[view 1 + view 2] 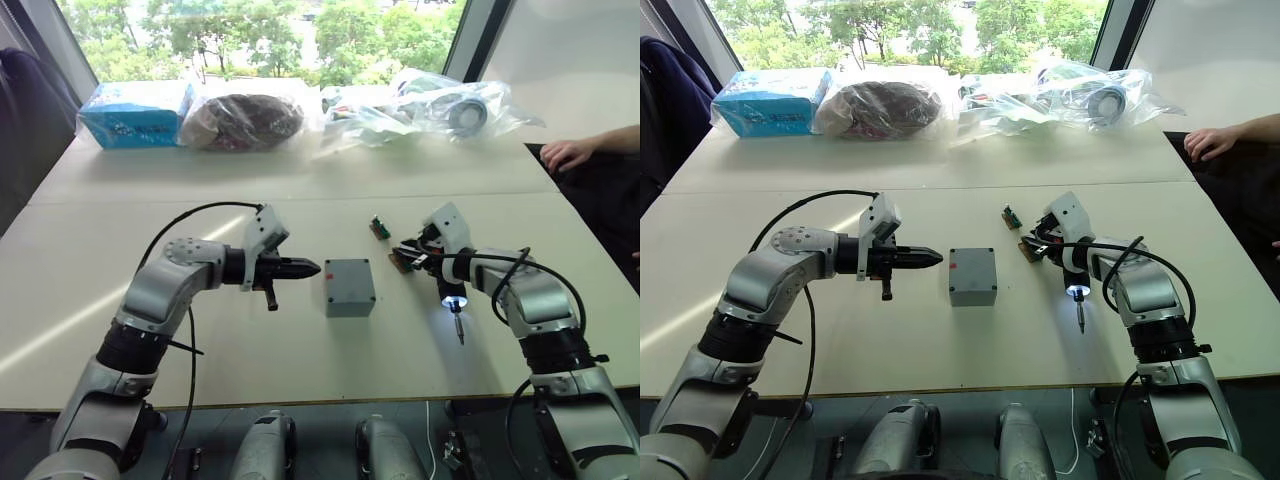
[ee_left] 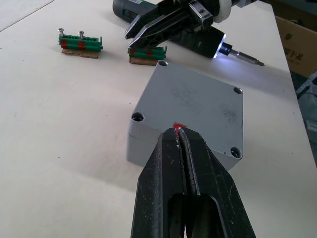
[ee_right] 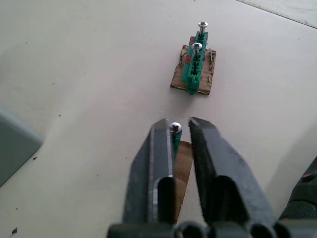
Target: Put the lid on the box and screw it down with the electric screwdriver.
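Grey plastic lid (image 2: 195, 101) sits on box (image 1: 349, 289), mid counter (image 1: 150, 200), corner holes showing. My left end effector (image 1: 305, 268) clenched, empty, tips just left of box. My right end effector (image 3: 181, 130) slightly parted around screw in green strip (image 3: 174, 141). Black cylindrical electric screwdriver (image 1: 452, 296) beside it, tip lit.

Silver arm shells, black cables, black two-finger grippers
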